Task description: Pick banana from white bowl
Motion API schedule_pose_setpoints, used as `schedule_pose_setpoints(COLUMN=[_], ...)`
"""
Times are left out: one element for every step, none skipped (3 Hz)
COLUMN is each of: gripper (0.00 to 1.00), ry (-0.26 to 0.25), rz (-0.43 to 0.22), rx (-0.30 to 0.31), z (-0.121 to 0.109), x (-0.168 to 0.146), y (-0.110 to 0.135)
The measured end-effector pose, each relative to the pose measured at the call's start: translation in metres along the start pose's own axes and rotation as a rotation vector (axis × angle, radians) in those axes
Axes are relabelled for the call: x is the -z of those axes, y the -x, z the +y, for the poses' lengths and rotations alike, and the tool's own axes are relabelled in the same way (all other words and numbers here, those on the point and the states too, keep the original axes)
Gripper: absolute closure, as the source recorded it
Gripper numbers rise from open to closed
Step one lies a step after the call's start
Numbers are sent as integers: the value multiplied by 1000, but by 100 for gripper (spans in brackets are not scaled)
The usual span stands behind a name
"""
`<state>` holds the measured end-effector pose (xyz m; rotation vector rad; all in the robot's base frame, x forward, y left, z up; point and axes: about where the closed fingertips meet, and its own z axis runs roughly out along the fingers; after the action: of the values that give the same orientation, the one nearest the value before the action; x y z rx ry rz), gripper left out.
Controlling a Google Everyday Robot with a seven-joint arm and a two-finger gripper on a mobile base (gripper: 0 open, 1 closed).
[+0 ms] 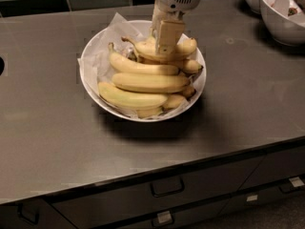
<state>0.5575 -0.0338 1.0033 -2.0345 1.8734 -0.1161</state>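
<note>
A wide, shallow, round white bowl (pixel 85 80) stands on the back half of a dull grey metal desk (pixel 57 142), left of the middle. It is lined with crinkled white paper (pixel 119 25), which rises above the rim at the back left. A heap of bananas fills it.

On top of the heap, towards the back, lies the pale yellow, curved banana (pixel 186 47) with a long, thin, brown twisted stem that points left. Its right end reaches nearly to the rim of the bowl.

The robot's cream-coloured two-finger tool (pixel 164 44) comes straight down from a white arm housing at the top edge to the middle of this banana, covering part of its front face. Whether the tool is apart or clamped on the banana cannot be told from this angle.

Three larger yellow bananas (pixel 143 82) lie side by side in front of the top one, running left to right, the nearest of them low against the front wall of the bowl. Further dark-tipped ends show at the right side of the heap.

In the far right corner of the desk, well apart from the big bowl, stand two smaller, deeper white bowls (pixel 283 18). Dark grey drawers with metal handles (pixel 167 187) run along below the desk's front edge
</note>
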Motion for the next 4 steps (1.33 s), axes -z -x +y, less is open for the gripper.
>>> schedule_pose_setpoints(gripper=[47,48,49,49], ry=[3,22,23,4], rz=[-1,-10,-13,-15], rx=[0,-7,-13,-25], z=[0,3,4,3], x=[-1,-16,-20,-22], y=[0,1,0,0])
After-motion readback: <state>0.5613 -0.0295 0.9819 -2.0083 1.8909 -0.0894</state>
